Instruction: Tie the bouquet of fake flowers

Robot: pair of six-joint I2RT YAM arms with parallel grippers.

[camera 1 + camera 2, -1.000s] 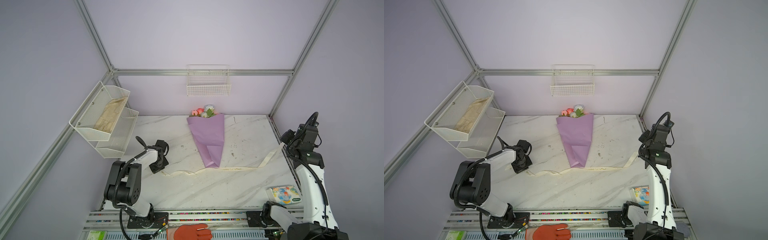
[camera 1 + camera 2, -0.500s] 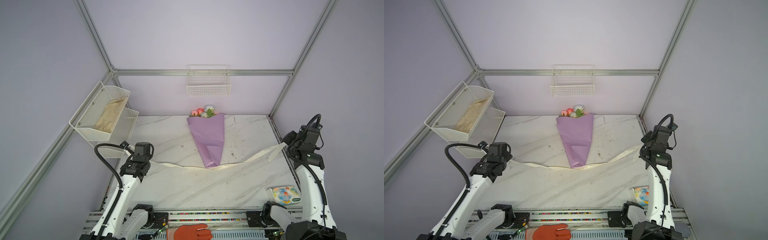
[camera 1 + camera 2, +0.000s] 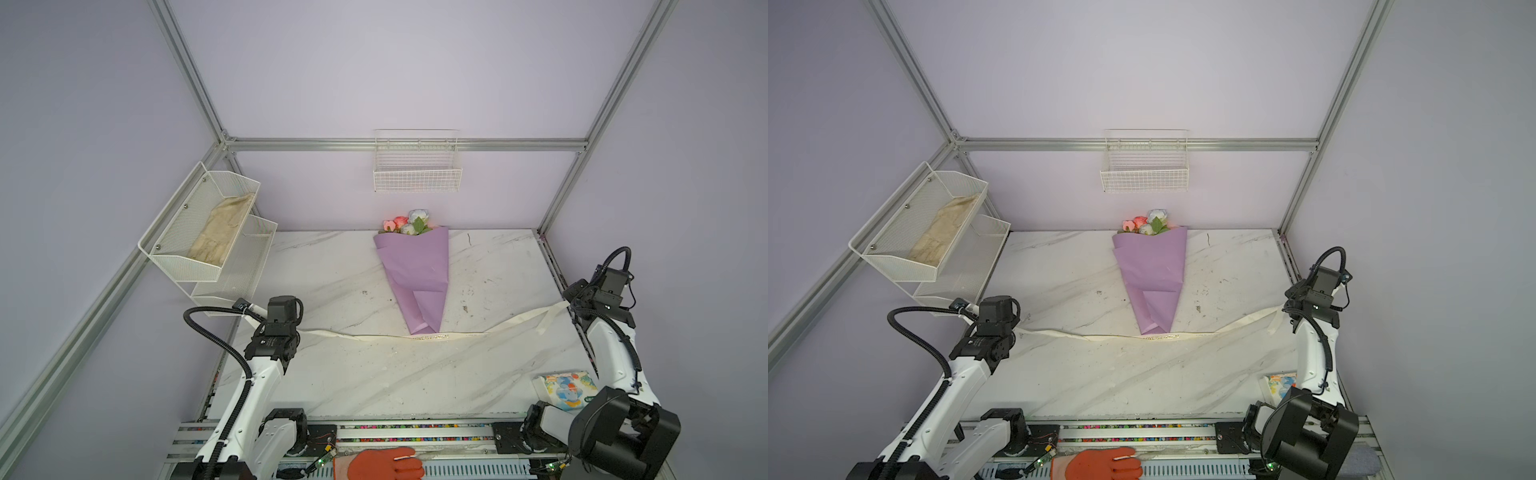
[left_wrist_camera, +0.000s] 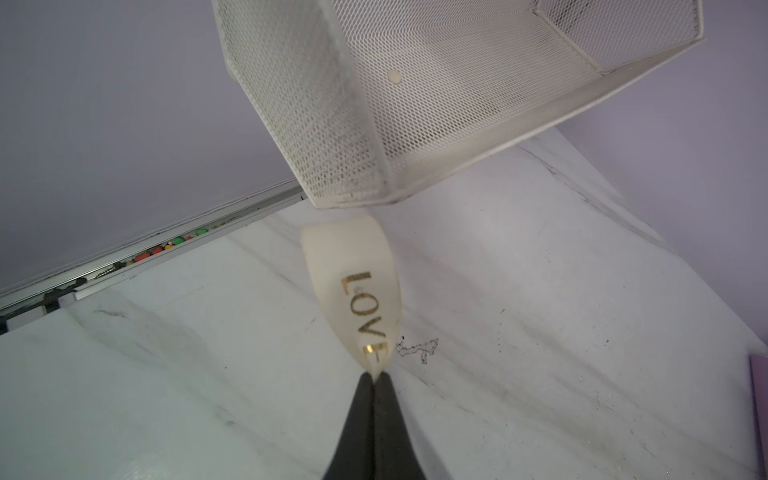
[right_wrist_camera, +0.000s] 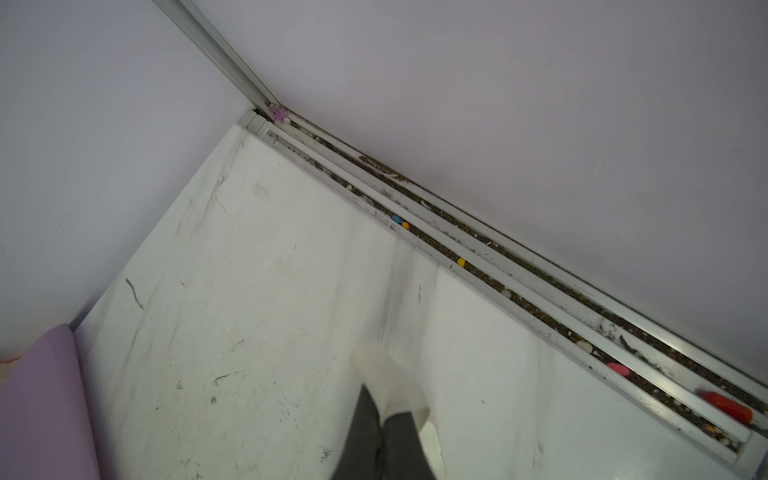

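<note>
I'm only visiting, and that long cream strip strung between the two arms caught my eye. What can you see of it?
It is a long, narrow cream ribbon of soft, satiny-looking fabric with gold lettering; LOVE reads near one end. Its ends are pinched in the shut left gripper and right gripper, short tails sticking out. Raised at both ends, it sags to the white marble-look table midway, beside the narrow foot of the lilac paper-wrapped bouquet.

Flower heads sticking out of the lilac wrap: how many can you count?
4, at the far end of the wrap: pink, coral, white, pale blue. More may be hidden inside.
</note>
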